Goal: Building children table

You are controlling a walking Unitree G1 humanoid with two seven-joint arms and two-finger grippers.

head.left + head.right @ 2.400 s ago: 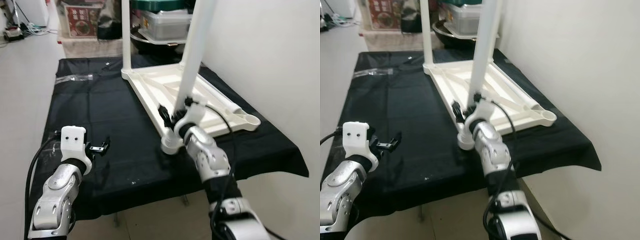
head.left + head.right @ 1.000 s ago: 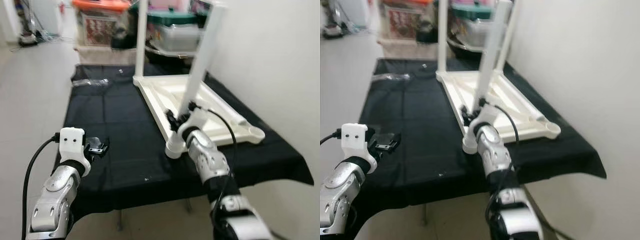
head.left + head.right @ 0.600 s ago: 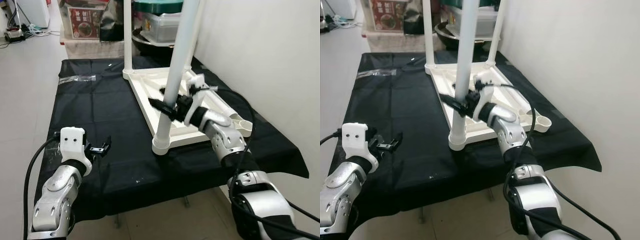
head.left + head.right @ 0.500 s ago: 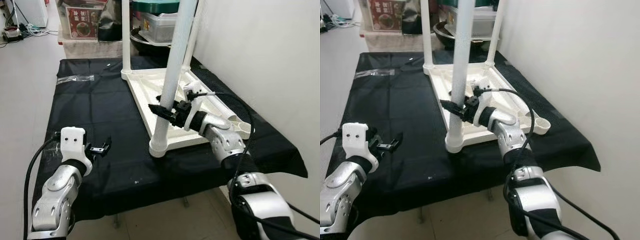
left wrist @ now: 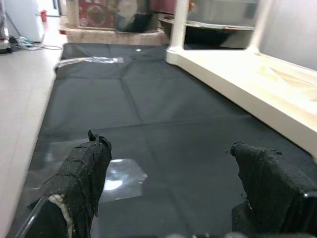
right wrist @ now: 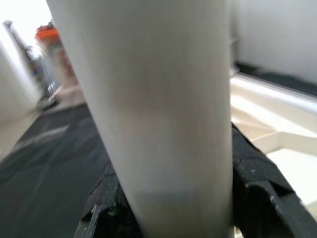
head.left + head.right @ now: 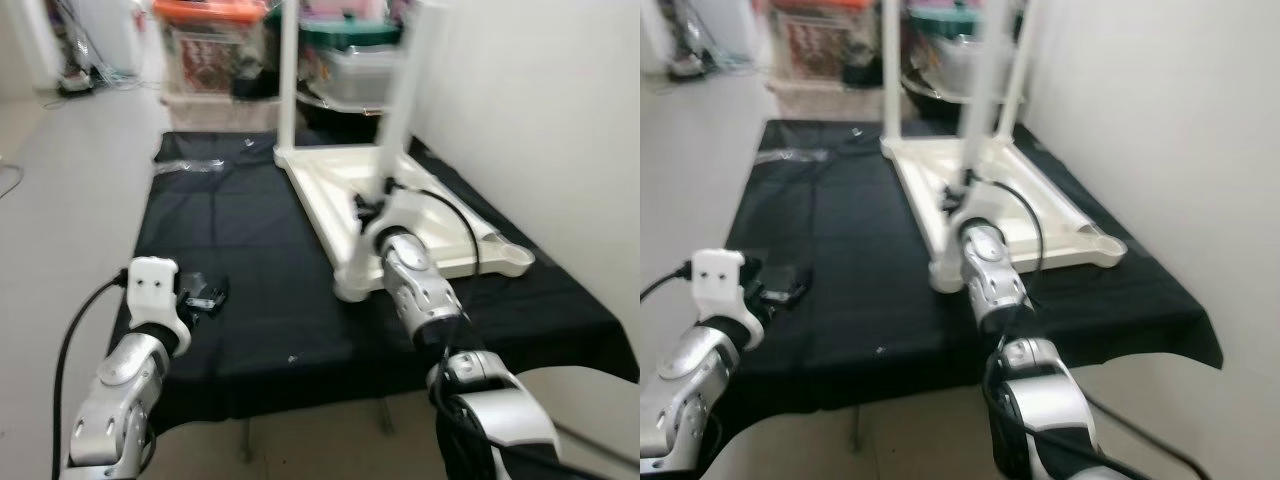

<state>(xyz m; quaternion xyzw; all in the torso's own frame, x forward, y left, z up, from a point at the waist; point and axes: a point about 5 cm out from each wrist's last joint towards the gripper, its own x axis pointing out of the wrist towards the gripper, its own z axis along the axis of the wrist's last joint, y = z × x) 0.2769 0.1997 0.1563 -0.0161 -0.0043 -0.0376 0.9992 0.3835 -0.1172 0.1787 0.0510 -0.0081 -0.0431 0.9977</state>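
The right tool (image 7: 372, 205) grips a white leg (image 6: 148, 99) standing at the near corner of the upturned white children's table (image 7: 330, 180), which lies on a black-draped bench (image 7: 250, 290) beside the wall, while the left tool (image 5: 173, 198) hovers open above the cloth's near left edge.

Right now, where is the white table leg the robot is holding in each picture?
Left eye view: table leg, middle, in right gripper.
Right eye view: middle.
Left wrist view: not in it.
Right wrist view: up close between the fingers.
Shared landmark: upside-down white tabletop.
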